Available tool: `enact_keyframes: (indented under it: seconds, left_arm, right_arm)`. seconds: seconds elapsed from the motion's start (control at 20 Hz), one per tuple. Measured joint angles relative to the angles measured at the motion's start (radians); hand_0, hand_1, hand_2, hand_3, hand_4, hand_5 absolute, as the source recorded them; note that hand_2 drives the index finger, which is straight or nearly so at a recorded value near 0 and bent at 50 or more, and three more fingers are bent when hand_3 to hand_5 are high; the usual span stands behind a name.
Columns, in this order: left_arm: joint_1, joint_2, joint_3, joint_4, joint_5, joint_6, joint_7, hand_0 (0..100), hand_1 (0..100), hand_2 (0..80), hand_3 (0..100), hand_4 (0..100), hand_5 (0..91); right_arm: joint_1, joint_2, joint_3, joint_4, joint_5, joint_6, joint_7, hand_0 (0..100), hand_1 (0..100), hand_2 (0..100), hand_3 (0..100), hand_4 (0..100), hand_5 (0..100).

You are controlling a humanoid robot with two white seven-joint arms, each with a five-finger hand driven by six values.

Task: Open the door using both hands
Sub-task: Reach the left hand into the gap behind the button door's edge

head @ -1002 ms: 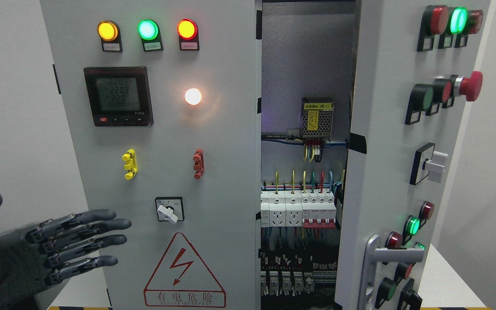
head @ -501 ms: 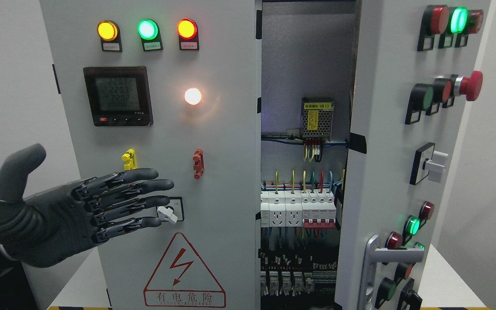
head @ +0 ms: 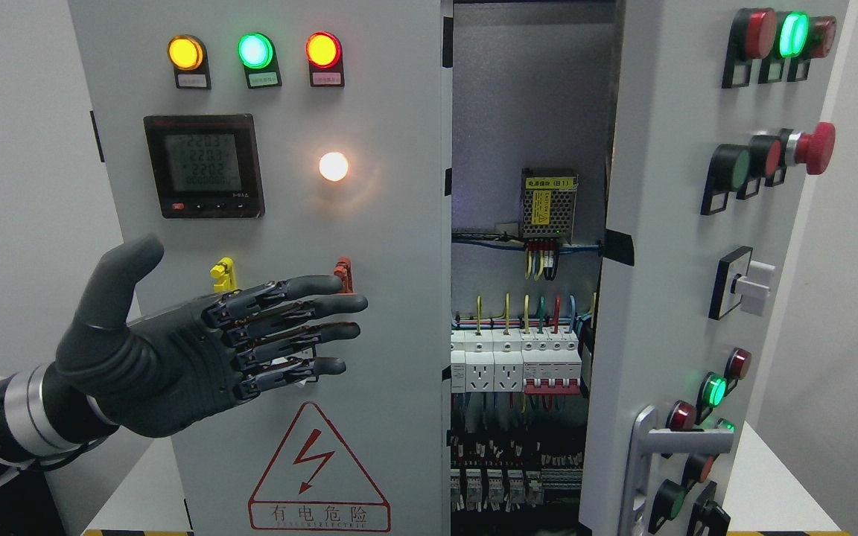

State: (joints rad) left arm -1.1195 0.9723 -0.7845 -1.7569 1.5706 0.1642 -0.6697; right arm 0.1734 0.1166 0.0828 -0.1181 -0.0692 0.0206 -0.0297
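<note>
Head view: left hand [head: 176, 357] outspread, empty.

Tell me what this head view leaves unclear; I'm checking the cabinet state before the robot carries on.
- Rotary switch on the left door: mostly hidden behind the left hand, so its position is unreadable.
- Meter digits and lamp labels: too small and blurred.
- Right hand: not in view.
- Lower breakers inside the cabinet: dark, cut off by the bottom edge.
- Right door buttons: seen edge-on, faces unclear.

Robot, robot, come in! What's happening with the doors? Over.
Left robot hand open, in front of left door. Right door swung open. Nothing blocking.
</note>
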Motion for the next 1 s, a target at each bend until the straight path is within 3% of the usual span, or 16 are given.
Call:
enact_keyframes:
  seconds: [0.3, 0.5, 0.8, 1.0]
  left_arm:
    - [-0.165, -0.033, -0.165, 0.024, 0.082, -0.018, 0.004, 0, 0, 0.0, 0, 3, 0.0]
    - [-0.272, -0.055, -0.275, 0.034, 0.139, -0.021, 0.052, 0, 0, 0.0, 0, 3, 0.0]
    - [-0.356, -0.094, -0.39, 0.045, 0.194, -0.022, 0.137, 0, 0, 0.0, 0, 3, 0.0]
    - [-0.398, -0.124, -0.444, 0.049, 0.228, -0.025, 0.157, 0, 0, 0.0, 0, 3, 0.0]
  right_arm:
    - [0.0, 0.0, 0.0, 0.0, -0.001, 0.0, 0.001, 0, 0, 0, 0, 0, 0]
    - [0.0, 0.0, 0.0, 0.0, -0.001, 0.0, 0.001, 0, 0, 0, 0, 0, 0]
    - [0.0, 0.0, 0.0, 0.0, -0.001, 0.0, 0.001, 0, 0, 0, 0, 0, 0]
    - [0.0, 0.0, 0.0, 0.0, -0.001, 0.0, 0.001, 0, 0, 0, 0, 0, 0]
